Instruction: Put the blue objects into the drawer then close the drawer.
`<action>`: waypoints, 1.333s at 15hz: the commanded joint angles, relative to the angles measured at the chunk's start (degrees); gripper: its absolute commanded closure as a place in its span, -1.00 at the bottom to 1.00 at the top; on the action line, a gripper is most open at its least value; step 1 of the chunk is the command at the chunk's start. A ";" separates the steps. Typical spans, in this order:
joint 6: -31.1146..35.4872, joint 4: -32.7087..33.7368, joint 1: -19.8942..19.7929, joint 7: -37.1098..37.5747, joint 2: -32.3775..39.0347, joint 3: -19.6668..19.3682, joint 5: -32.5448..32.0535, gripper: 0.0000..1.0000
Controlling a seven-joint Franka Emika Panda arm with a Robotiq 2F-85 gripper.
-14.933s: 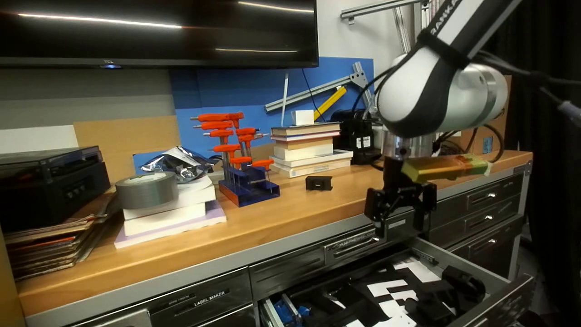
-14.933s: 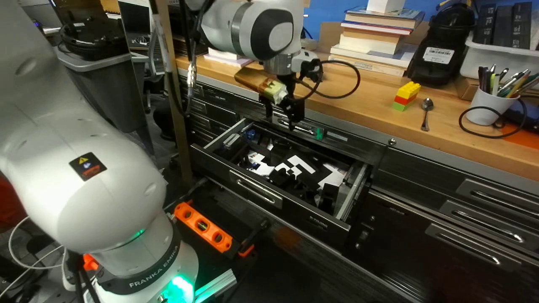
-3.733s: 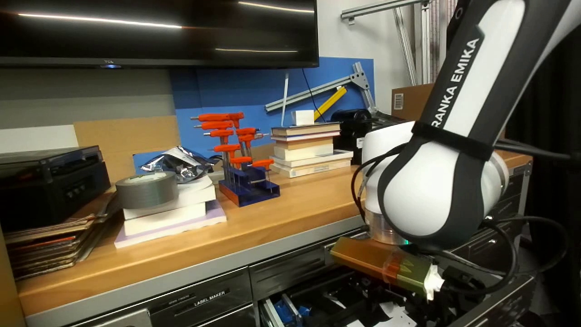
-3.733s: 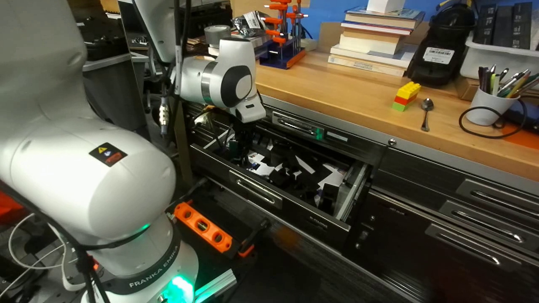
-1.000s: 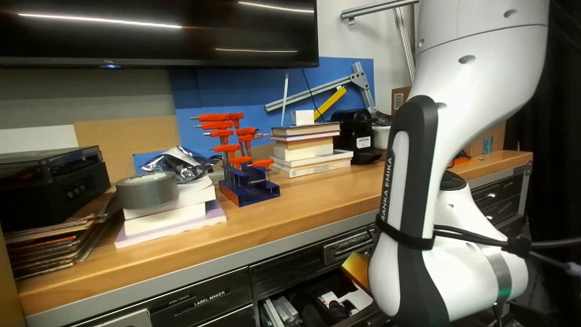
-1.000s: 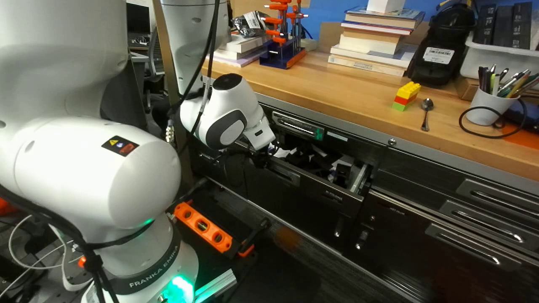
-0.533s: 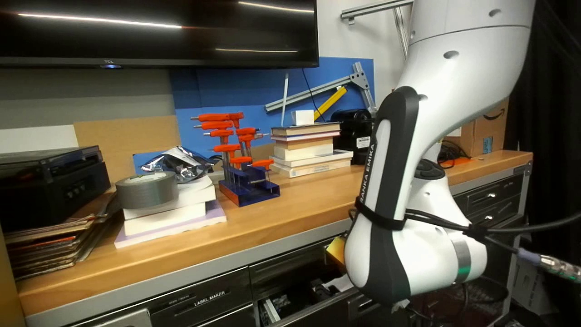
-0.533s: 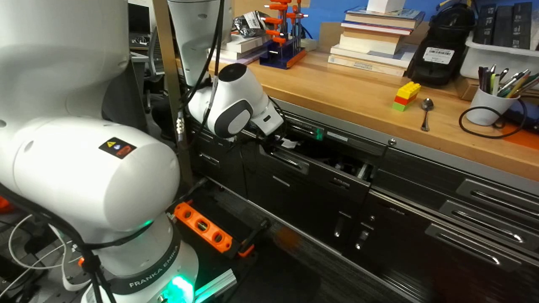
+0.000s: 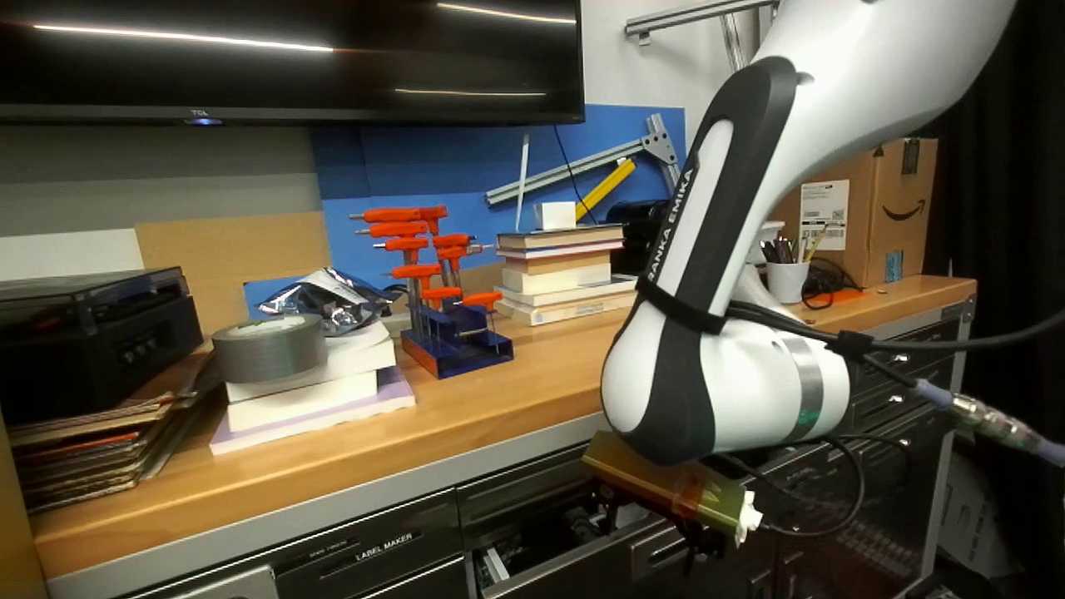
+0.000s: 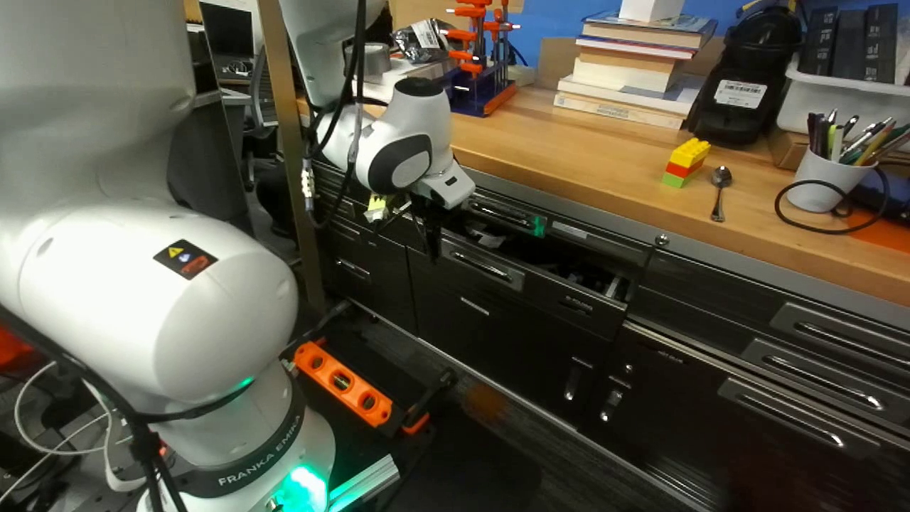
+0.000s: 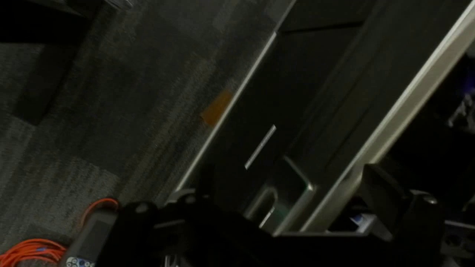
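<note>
Standing nearest, white robot arm (image 10: 220,313) w/ orange level (image 10: 343,382) beside its base; next, gripper (image 11: 288,168) at front of drawer (image 10: 544,290), near the handle (image 10: 483,267), fingers spread wide; contact w/ drawer can't be confirmed; drawer itself partly out below bench (image 10: 583,156), dark contents (image 10: 569,274) inside; blue objects not identifiable among them; bench top carries, well apart from gripper, toy-brick stack (image 10: 687,162), pen cup (image 10: 825,181) & a spoon (image 10: 719,192) lying betw. the two; books (image 10: 625,71) piled farther back; tool rack (image 9: 456,349) farther along; TV (image 9: 283,71) farthest, above bench, in an ext. view.
</note>
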 commanded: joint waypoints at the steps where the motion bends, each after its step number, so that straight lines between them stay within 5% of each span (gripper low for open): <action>1: -16.22 -0.49 1.21 0.00 -5.43 -0.77 -3.02 -1.00; 4: -29.13 2.18 0.66 -0.46 -5.54 0.46 -6.07 -1.00; 6: -32.06 3.44 1.02 0.21 -4.45 0.74 -7.77 -1.00; 20: -19.29 8.50 4.02 6.31 10.56 -2.85 -9.64 -1.00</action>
